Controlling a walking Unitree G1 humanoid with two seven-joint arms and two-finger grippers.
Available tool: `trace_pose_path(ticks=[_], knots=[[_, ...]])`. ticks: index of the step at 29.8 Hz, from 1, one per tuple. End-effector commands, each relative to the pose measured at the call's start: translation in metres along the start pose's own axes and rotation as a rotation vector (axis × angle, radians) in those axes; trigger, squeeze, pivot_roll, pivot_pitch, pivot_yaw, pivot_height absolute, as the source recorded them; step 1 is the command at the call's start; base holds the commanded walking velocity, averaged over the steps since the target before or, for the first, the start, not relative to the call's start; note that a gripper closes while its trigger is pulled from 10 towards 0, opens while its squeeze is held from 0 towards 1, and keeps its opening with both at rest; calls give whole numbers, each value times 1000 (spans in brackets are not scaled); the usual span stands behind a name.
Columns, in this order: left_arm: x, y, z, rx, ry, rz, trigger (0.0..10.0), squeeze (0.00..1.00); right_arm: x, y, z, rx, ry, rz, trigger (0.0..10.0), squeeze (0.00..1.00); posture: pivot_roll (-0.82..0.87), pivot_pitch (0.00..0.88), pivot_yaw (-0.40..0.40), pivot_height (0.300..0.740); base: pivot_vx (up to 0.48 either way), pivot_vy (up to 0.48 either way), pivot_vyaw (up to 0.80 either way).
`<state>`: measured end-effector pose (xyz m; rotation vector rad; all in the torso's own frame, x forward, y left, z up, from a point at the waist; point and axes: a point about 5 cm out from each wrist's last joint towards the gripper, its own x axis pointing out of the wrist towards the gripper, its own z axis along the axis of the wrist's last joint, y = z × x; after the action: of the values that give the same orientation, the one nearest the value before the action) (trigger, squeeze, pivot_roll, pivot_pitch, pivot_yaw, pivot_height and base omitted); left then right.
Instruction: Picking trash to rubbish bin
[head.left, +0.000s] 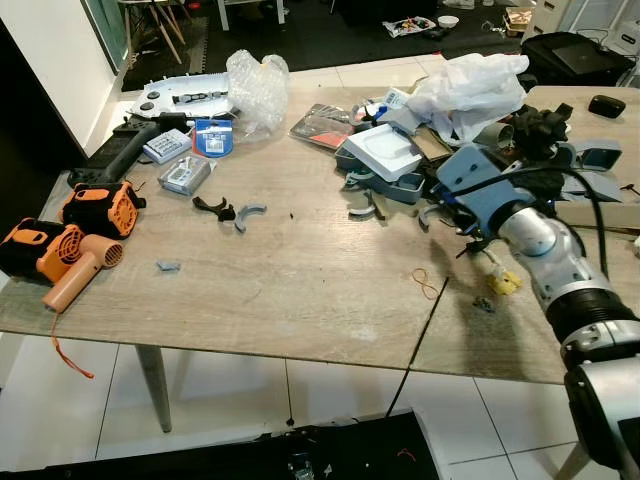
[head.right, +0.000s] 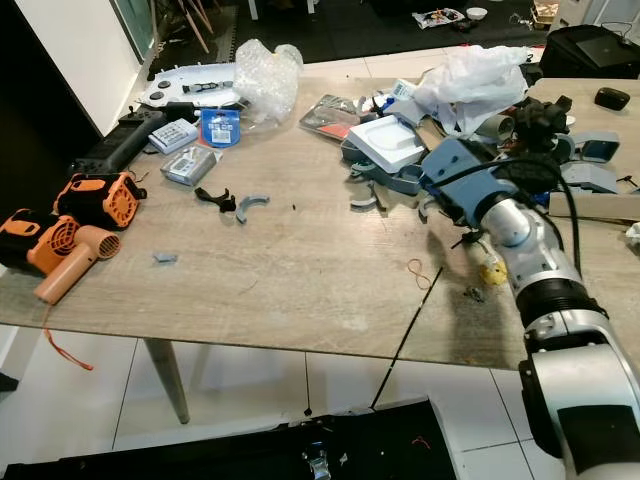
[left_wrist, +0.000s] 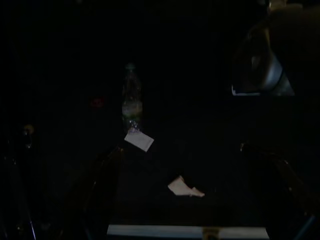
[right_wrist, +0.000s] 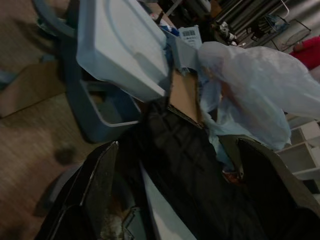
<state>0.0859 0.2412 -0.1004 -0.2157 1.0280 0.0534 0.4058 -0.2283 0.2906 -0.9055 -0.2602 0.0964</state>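
My right arm's blue wrist housing (head.left: 482, 182) reaches over the right side of the wooden table (head.left: 300, 290), into a heap of clutter. In the right wrist view my right gripper (right_wrist: 179, 145) is open, its fingers (right_wrist: 100, 185) spread either side of a black sheet-like thing (right_wrist: 185, 170). Just beyond lie a pale blue-white tray (right_wrist: 120, 45) and a white plastic bag (head.left: 470, 88). Bubble wrap (head.left: 256, 85) lies at the table's far left. A rubber band (head.left: 430, 283) and a yellow scrap (head.left: 503, 283) lie near the arm. My left gripper (left_wrist: 190, 150) hangs open in the dark.
Two orange power tools (head.left: 95, 205) and a peach hair dryer (head.left: 78, 275) sit at the left edge. Grey plastic pieces (head.left: 250, 213) and small boxes (head.left: 185, 175) are scattered about mid-table. In the left wrist view, a bottle (left_wrist: 131, 100) and paper scraps (left_wrist: 185, 187) lie in a dark rubbish bin.
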Motion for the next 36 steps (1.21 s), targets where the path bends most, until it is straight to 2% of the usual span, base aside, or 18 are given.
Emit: trace_pose_path(ticks=[1,2,3,4,9,22,32,33,35,36], knots=[[-10,10,-18,-10,49,25,10000,0,1,7,-1,-27,20,30,10000,1000,51,332,88,740,0,0,0],[-12,12,-21,-9,53,25,10000,0,2,9,-1,-45,24,27,10000,533,56,353,93,740,0,0,0],[-12,12,-21,-9,53,25,10000,0,2,9,-1,-45,24,27,10000,533,56,353,93,740,0,0,0],[-14,13,-24,-6,59,25,10000,0,2,8,-1,-64,28,16,10000,0,60,361,96,740,0,0,0],[-23,18,-38,0,73,18,10000,0,4,0,2,-129,32,-15,10000,0,69,412,109,740,0,0,0],[-31,19,-50,-2,56,-16,10000,0,6,-27,14,-250,23,-97,10000,0,79,495,112,740,0,0,0],[-39,22,-60,-3,75,-18,10000,0,8,-34,17,-282,27,-137,10000,0,86,519,113,740,0,0,0],[-40,22,-62,-4,76,-18,10000,0,8,-36,18,-287,28,-149,8157,0,86,521,112,740,0,0,0],[-40,23,-62,-4,77,-17,10000,0,8,-38,18,-291,28,-158,8157,0,86,521,112,740,0,0,0],[-40,23,-63,-5,77,-16,10000,0,8,-40,19,-295,26,-166,0,0,86,521,112,740,0,0,0]])
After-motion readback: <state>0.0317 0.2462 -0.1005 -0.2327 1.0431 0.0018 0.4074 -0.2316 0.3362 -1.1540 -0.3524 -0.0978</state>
